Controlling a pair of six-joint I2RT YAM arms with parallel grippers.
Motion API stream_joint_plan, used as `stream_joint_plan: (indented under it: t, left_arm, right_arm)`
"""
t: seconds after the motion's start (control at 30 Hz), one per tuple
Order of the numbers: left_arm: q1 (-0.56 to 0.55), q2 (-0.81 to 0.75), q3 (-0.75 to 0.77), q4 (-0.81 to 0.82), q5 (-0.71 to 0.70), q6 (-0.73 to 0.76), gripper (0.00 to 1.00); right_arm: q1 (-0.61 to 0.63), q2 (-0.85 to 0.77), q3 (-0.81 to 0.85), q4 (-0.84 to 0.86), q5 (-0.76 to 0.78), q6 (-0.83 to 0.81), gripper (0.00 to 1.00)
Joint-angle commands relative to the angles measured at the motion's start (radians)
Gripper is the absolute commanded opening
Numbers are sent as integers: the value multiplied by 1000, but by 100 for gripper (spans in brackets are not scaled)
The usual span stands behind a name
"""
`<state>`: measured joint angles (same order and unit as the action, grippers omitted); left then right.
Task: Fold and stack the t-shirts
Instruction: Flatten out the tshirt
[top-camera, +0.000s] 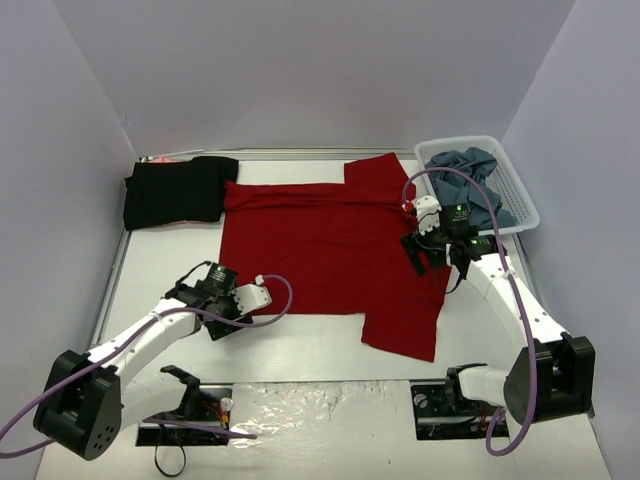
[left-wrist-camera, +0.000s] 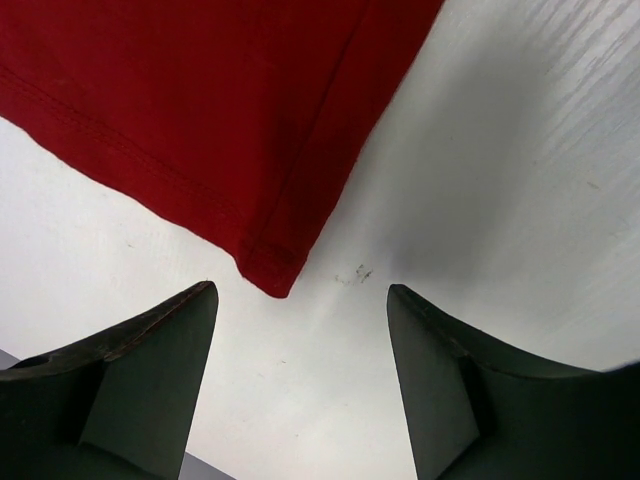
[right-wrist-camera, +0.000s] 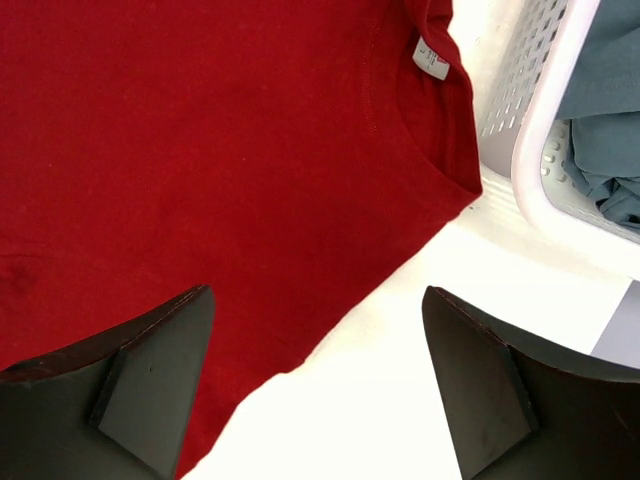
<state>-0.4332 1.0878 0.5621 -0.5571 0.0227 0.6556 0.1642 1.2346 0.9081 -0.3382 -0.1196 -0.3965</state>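
Gaps showed between both sets of jaws. The left pincer (left-wrist-camera: 300, 288) hung released over the bare worktop (left-wrist-camera: 480, 200), just off a hem corner of the dark red t-shirt (left-wrist-camera: 200, 110). The right pincer (right-wrist-camera: 318, 291) gaped, gripping nothing, above that shirt's shoulder edge near the collar. The shirt lay spread flat mid-worktop. A black t-shirt (top-camera: 175, 190) lay folded at the far left, and blue-grey t-shirts (top-camera: 465, 165) filled the white basket (top-camera: 525, 215) at the far right.
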Motion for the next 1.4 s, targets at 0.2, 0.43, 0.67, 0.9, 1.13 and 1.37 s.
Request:
stream_joint_plan:
  t: [0.2, 0.43, 0.67, 0.9, 1.13, 1.37]
  left_arm:
    - [11, 73, 1, 71, -27, 29, 53]
    - [17, 142, 7, 94, -43, 39, 46]
    - [22, 221, 41, 108, -49, 33, 7]
    - [34, 261, 113, 91, -53, -5, 2]
    - [80, 300, 202, 72, -67, -39, 2]
    - [123, 380, 266, 105, -75, -89, 2]
  right_arm:
    - [-8, 9, -11, -13, 29, 12, 81]
    - [-17, -23, -12, -18, 46, -13, 82]
    - [-17, -57, 29, -140, 77, -148, 83]
    - [-15, -46, 47, -327, -18, -290, 81]
    - [34, 16, 43, -574, -91, -462, 79]
    - [101, 48, 23, -648, -95, -561, 75]
